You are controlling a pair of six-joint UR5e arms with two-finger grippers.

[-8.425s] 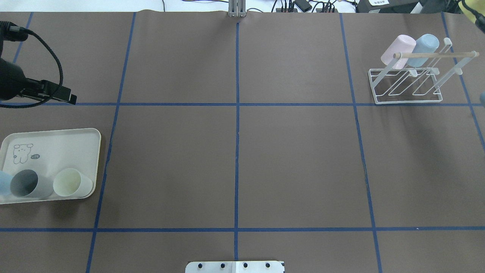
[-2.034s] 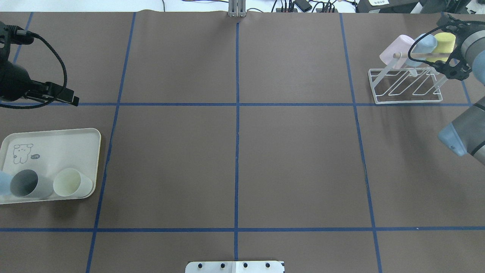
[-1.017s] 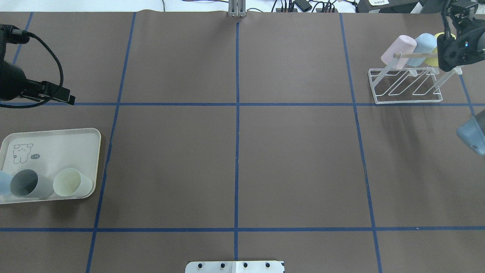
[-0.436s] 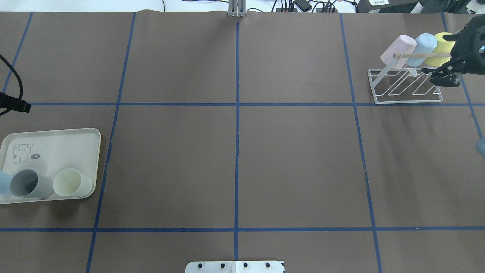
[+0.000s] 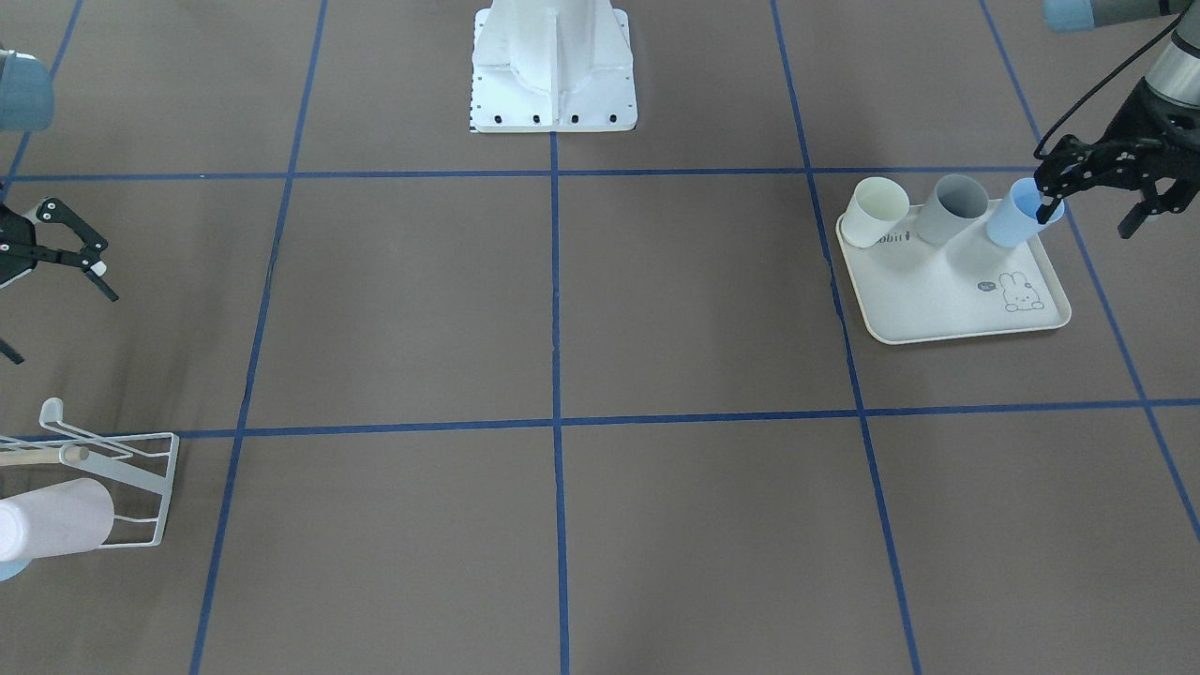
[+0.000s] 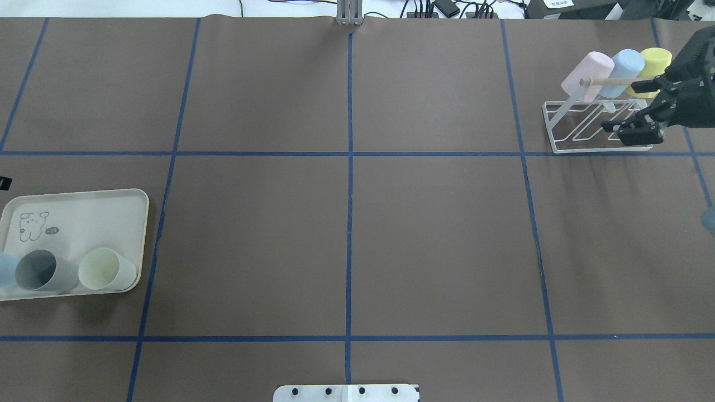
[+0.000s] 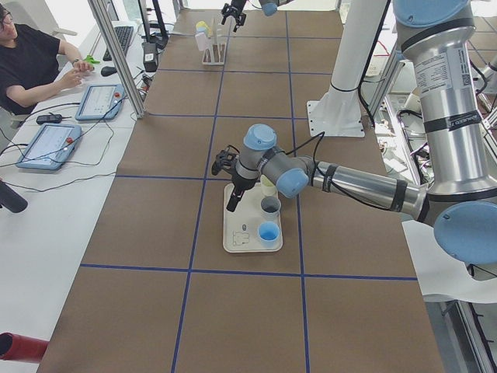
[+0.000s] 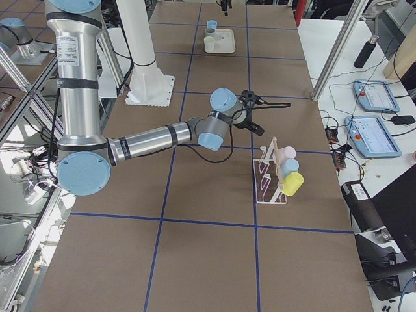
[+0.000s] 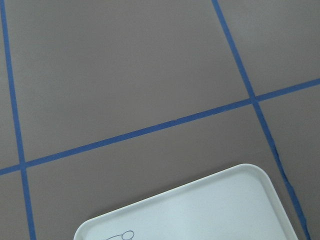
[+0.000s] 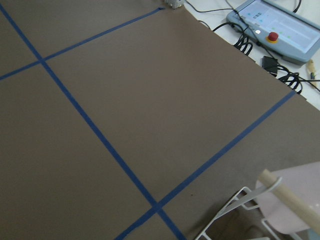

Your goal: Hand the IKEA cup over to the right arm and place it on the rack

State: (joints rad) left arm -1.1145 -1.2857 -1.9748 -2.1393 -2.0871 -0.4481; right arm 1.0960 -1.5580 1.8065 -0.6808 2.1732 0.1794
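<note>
The white wire rack (image 6: 597,142) with its wooden rod (image 6: 609,81) holds a pink cup (image 6: 586,75), a blue cup (image 6: 624,68) and a yellow cup (image 6: 652,60). My right gripper (image 6: 623,109) is open and empty just in front of the rack's right end; the front view shows it open too (image 5: 56,319). My left gripper (image 5: 1085,217) is open at the tray's outer edge, both fingers high above the tray, clear of a light blue cup (image 5: 1017,214). A grey cup (image 5: 954,208) and a cream cup (image 5: 874,212) stand on the same tray.
The cream rabbit-print tray (image 6: 84,223) lies at the table's left edge, and its corner shows in the left wrist view (image 9: 200,210). The robot's white base (image 5: 553,66) stands at the middle of the near side. Blue tape lines cross the brown mat.
The right gripper brought the yellow cup onto the rack, let go and drew back open. The left arm moved out of the overhead view towards the tray's left end.
</note>
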